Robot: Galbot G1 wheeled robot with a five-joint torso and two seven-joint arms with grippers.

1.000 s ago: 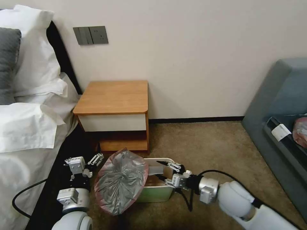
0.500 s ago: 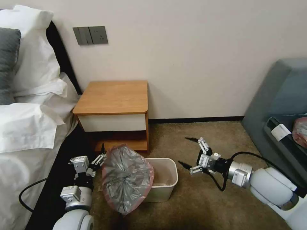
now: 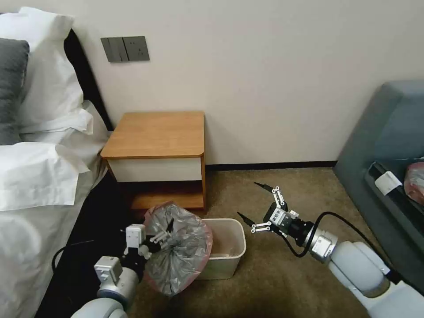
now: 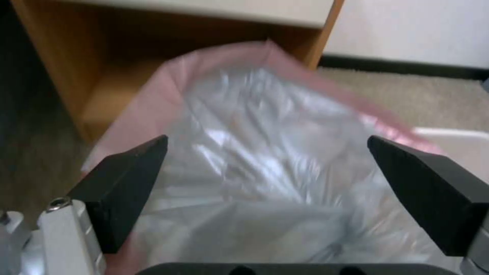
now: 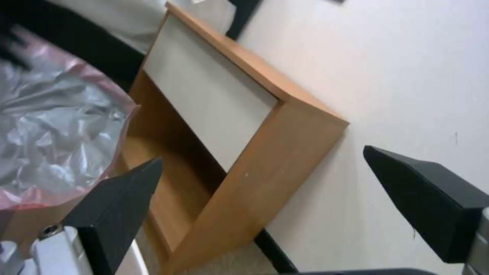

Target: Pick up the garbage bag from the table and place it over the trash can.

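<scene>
The garbage bag (image 3: 176, 247), silvery with pink edges, stands puffed up over the left end of the beige trash can (image 3: 232, 240) on the carpet. My left gripper (image 3: 170, 229) is open, its fingertips against the bag's left side. In the left wrist view the bag (image 4: 265, 172) lies between the spread fingers (image 4: 127, 172) of the left gripper (image 4: 267, 141). My right gripper (image 3: 248, 199) hangs open just right of the can, holding nothing. It faces the table (image 5: 239, 107) and the bag (image 5: 56, 130). The table (image 3: 157, 132) stands behind the can with a bare top.
A bed with white linen (image 3: 35, 176) borders the left side. A grey-blue sofa (image 3: 388, 145) stands at the right, with a pinkish plastic wad (image 3: 415, 181) on it. Open carpet (image 3: 274, 181) lies between the table and the sofa.
My right gripper pulled back from the can's rim to the right and stays open. My left gripper swung right, up against the bag. The bag shifted slightly right over the can.
</scene>
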